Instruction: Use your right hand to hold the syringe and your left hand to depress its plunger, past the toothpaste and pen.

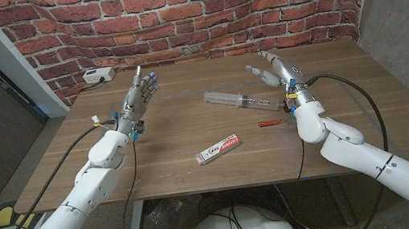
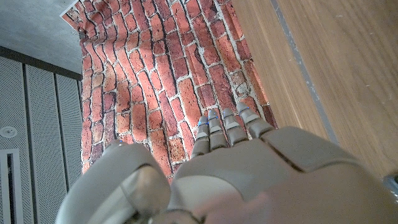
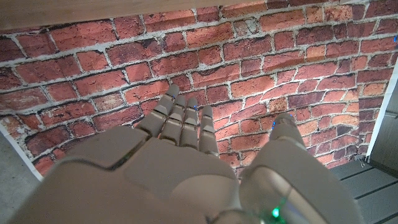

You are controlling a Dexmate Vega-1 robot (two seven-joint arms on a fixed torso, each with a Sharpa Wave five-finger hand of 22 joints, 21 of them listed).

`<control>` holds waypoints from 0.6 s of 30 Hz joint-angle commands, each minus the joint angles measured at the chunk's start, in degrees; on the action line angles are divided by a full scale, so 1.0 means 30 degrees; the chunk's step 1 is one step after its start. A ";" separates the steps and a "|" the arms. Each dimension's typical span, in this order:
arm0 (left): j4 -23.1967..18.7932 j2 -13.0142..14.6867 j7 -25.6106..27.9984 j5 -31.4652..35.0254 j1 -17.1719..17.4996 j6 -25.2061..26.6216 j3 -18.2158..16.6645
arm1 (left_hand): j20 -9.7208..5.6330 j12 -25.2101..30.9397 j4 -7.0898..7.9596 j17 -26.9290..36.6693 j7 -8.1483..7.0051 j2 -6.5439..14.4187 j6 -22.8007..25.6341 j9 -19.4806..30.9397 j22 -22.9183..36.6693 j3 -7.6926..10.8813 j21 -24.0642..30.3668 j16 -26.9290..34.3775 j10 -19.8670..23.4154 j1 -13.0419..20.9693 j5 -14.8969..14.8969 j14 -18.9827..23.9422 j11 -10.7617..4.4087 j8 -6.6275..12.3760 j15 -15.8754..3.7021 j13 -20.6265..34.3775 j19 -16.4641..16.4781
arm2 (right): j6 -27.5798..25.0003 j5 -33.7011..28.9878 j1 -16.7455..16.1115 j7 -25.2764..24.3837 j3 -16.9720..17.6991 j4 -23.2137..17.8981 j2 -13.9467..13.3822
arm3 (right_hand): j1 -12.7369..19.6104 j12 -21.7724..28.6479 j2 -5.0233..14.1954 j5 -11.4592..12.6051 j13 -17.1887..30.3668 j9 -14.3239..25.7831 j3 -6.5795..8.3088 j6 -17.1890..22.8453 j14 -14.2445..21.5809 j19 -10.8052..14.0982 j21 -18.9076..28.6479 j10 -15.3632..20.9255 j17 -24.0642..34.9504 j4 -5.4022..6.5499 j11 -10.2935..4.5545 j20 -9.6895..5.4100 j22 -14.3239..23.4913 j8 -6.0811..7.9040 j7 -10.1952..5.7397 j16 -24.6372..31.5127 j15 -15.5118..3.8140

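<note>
Both hands, left [image 1: 139,92] and right [image 1: 273,70], raised, released, grasping nothing; syringe [image 1: 239,100], toothpaste [image 1: 219,150], pen [image 1: 270,122] between, untouched.

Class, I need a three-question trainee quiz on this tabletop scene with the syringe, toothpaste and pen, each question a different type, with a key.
1. True or false: the right hand grips the syringe.
2. Which lies nearest the table's front edge? A) syringe B) toothpaste C) red pen
3. Fill in: the left hand holds ____.

Key: 1 false; 2 B; 3 nothing
</note>
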 commanded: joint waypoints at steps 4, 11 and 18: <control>-0.0330 0.0091 -0.0062 -0.0026 0.0458 -0.0305 -0.0205 | 0.0112 -0.0156 -0.0035 0.0076 -0.0039 0.0026 0.0131 0.0029 0.0030 -0.0166 -0.0040 0.0004 0.0140 0.0180 -0.0041 0.0155 0.0100 -0.0041 -0.0043 0.0052 -0.0017 | -0.4197 -0.2427 0.0511 0.1814 -0.1216 -0.1576 -0.0541 | 0.0315 0.0276 0.0101 0.0025 0.0110 0.0053 0.0115 0.0143 0.1435 0.0480 -0.0074 0.0438 0.0100 0.0014 -0.0171 0.0045 0.0117 0.0119 -0.0056 0.0548 -0.0256; -0.0471 0.0094 -0.0039 -0.0022 0.0529 -0.0248 -0.0183 | 0.0217 -0.0188 -0.0039 0.0076 -0.0072 0.0057 0.0133 0.0029 0.0031 -0.0176 -0.0077 -0.0026 0.0126 0.0207 -0.0052 0.0129 0.0072 -0.0068 -0.0052 0.0053 -0.0070 | -0.5660 -0.3764 0.1050 0.2737 -0.2111 -0.1913 -0.0690 | 0.0425 0.0277 0.0139 0.0029 0.0121 0.0051 0.0178 0.0088 0.1612 0.0608 -0.0081 0.0450 0.0117 -0.0010 -0.0211 0.0166 0.0134 0.0104 -0.0270 0.0561 -0.0309; -0.0718 0.0081 0.0321 0.0014 0.0771 -0.0172 -0.0277 | 0.0296 -0.0231 -0.0044 0.0078 -0.0020 0.0116 0.0182 0.0031 0.0033 -0.0187 -0.0117 -0.0092 0.0114 0.0248 -0.0073 0.0025 0.0079 -0.0088 -0.0019 0.0055 -0.0113 | -0.6341 -0.4413 0.1658 0.4058 -0.2846 -0.1865 -0.0827 | 0.0578 0.0230 0.0179 0.0034 0.0133 0.0051 0.0259 -0.0072 0.1492 0.0474 -0.0205 0.0336 0.0124 -0.0045 -0.0311 0.0313 0.0148 0.0056 -0.0530 0.0445 -0.0288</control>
